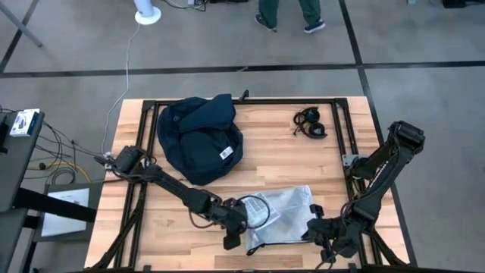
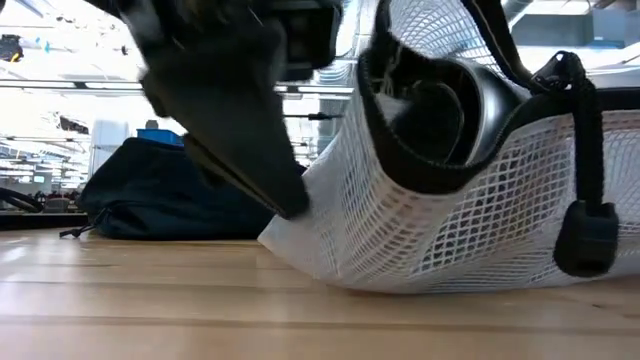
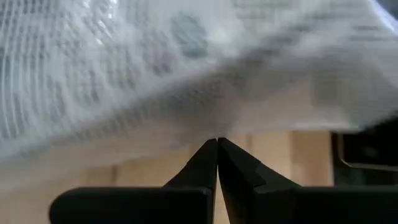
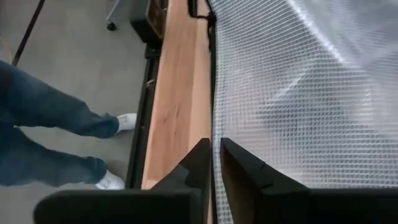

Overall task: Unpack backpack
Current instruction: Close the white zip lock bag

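Observation:
The dark navy backpack (image 1: pixel 201 140) lies slumped on the table's far left part, also seen as the backpack (image 2: pixel 160 195) behind. Near the front edge lies a white mesh bag (image 1: pixel 282 214) with black trim (image 2: pixel 430 160), something dark inside it. My left gripper (image 1: pixel 244 220) is shut at the bag's left end and my right gripper (image 1: pixel 314 226) is shut at its right end. In the low view the bag's left side is raised while its underside (image 2: pixel 400 280) rests on the wood. My left gripper (image 3: pixel 217 142) has its shut fingertips against the mesh bag's left end (image 3: pixel 214 127), coming down at a slant from the table's left. Whether mesh lies between the tips cannot be told. That end of the bag stands raised off the table. My right gripper (image 4: pixel 214 149) pinches the mesh bag's black-trimmed edge (image 4: pixel 212 124) between its two fingers, which lie along that edge. The mesh spreads away from the fingers, lying over the wood near the table's front edge.
A black headset-like object (image 1: pixel 311 123) lies at the far right of the table. A black frame (image 1: pixel 345 133) borders the wood. A person's legs (image 4: pixel 56 130) stand on the floor beside the table's near edge; another person stands beyond the far edge (image 1: pixel 288 15).

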